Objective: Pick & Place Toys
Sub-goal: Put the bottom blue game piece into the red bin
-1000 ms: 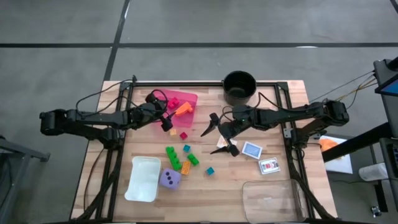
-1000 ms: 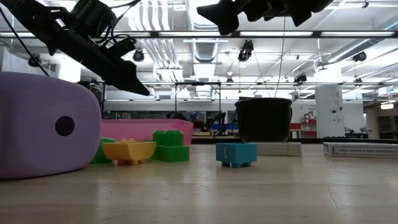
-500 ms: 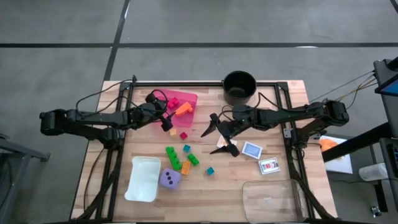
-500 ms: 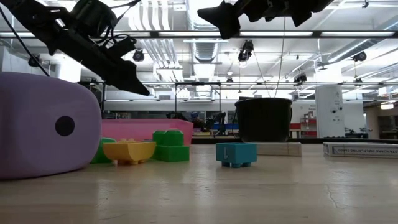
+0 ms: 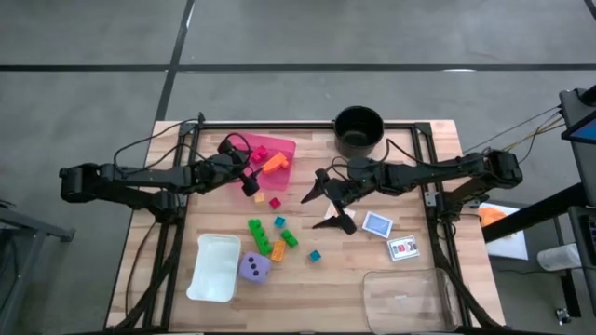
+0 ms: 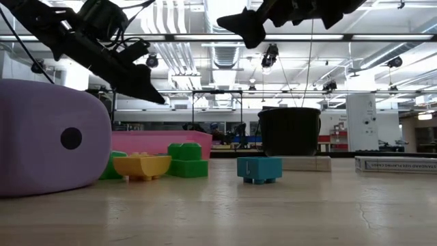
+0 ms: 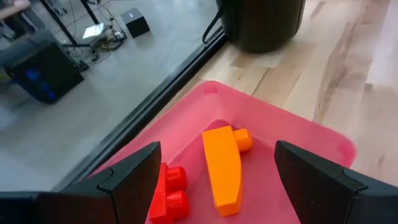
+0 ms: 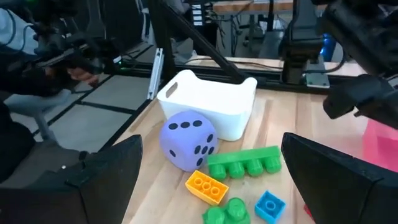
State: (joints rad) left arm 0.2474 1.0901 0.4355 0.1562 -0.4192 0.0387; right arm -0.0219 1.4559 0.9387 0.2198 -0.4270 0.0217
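Observation:
My left gripper (image 5: 240, 167) hovers open over the pink tray (image 5: 284, 147), its fingers either side of an orange brick (image 7: 224, 168) and a red brick (image 7: 168, 193) that lie flat in the tray, touching neither. My right gripper (image 5: 328, 205) hangs open above the table's middle, over a white card (image 5: 332, 213). Green (image 5: 264, 244), teal (image 5: 315, 255), yellow (image 8: 206, 186) and small red (image 5: 275, 202) bricks lie loose on the wood. The purple die (image 5: 253, 268) rests beside a white bin (image 5: 214, 267). Blue (image 5: 377, 224) and white-red (image 5: 402, 247) cards lie flat to the right.
A black pot (image 5: 358, 130) stands at the far edge. A clear container (image 5: 410, 296) sits at the near right corner. A black frame (image 5: 430, 186) runs round the table's sides. Bare wood lies between the bricks and the clear container.
My right gripper has rolled a little about the line it points along, staying in place and open. Nothing else has moved.

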